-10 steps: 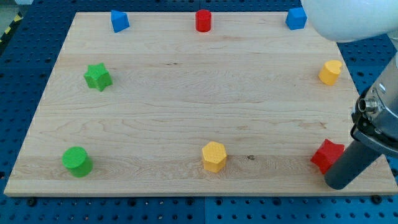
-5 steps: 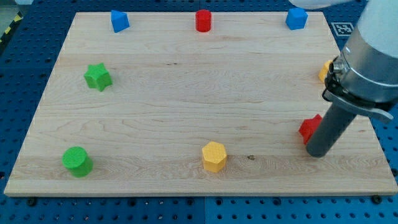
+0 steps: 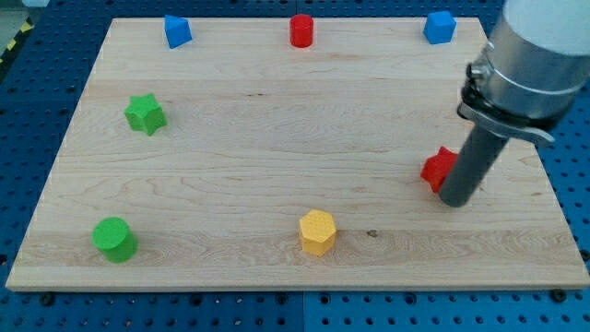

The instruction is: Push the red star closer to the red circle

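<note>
The red circle (image 3: 301,30) is seen at the bench (image 3: 258,148) top edge. The red star (image 3: 437,169), at the right, is touched by my tip (image 3: 455,201); a push up-left seems needed. The star is half hidden. The end effector has no jaws.

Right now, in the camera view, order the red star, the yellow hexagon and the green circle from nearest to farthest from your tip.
From my tip:
1. Red star, touching the rod on its left side.
2. Yellow hexagon, bottom centre.
3. Green circle, bottom left corner.
</note>
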Robot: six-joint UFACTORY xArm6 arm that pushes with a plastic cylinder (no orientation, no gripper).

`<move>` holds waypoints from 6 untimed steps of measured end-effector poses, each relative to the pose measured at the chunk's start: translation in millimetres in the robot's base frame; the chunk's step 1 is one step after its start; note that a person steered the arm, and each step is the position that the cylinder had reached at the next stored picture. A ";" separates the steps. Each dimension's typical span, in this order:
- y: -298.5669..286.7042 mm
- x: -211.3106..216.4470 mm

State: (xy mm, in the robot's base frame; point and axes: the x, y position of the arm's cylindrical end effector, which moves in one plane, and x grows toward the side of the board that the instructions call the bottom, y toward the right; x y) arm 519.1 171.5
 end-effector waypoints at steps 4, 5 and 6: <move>0.0 -107.3; 0.0 -142.0; -0.1 -175.2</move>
State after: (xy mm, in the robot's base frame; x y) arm 344.0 171.4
